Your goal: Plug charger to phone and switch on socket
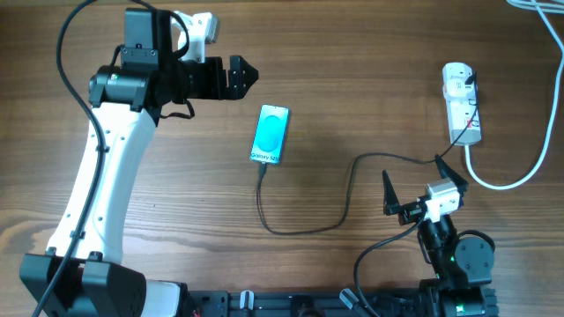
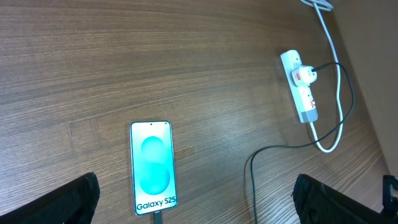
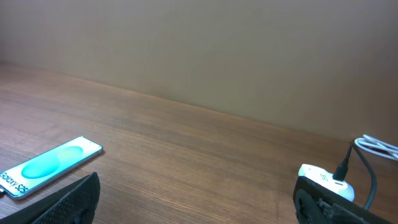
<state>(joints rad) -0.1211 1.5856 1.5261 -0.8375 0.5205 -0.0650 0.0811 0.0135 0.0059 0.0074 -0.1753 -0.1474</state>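
Black charger (image 1: 304, 231) cable looks already seated in the lettered end of the phone (image 1: 270, 134). The phone lies on the wooden tabletop (image 1: 352, 70) just ahead of my left gripper (image 1: 247, 77), which is spread wide and empty. I judge plugging done and only the switch left. The socket (image 1: 461, 104) sits ahead of my right gripper (image 1: 414, 180), past its right finger and well apart. That gripper is also wide, holding nothing. Next move: bring one fingertip over the red switch (image 2: 310, 103) and press. I can't read whether it's on. The right wrist view cuts off most of the socket, and the left wrist view clips the connector.
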